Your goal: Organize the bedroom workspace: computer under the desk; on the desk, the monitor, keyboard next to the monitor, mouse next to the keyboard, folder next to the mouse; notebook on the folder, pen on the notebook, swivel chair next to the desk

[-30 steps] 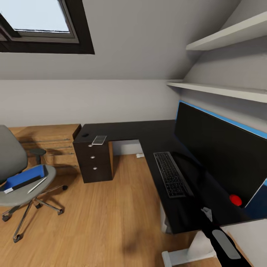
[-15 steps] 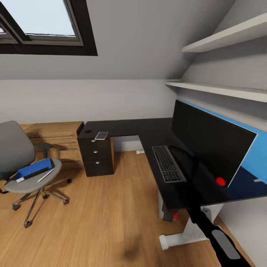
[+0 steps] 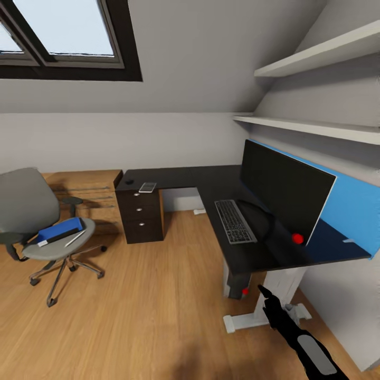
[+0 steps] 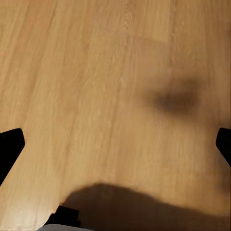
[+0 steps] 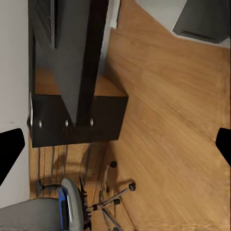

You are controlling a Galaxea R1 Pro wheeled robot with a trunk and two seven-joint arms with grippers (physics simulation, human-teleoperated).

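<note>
Folder: I see the folder (image 3: 60,230), flat bright blue with a dark edge, lying on the seat of the swivel chair (image 3: 31,211).
Pen: the pen (image 3: 75,238), a thin pale stick, lies just beside it on the same seat.
Chair: grey padding, chrome star base, standing well apart from the desk (image 3: 211,182).
Desk: glossy black, L-shaped; the monitor (image 3: 282,191) stands on it, the keyboard (image 3: 234,221) lies in front.
Mouse: the mouse (image 3: 129,181), small and black, sits over the drawer unit.
Right gripper: the right gripper (image 3: 266,298) hangs low by the desk leg; I cannot tell its grip.
Left gripper: the left gripper (image 4: 115,147) has its fingertips spread wide over the floor (image 4: 96,72), holding nothing.
</note>
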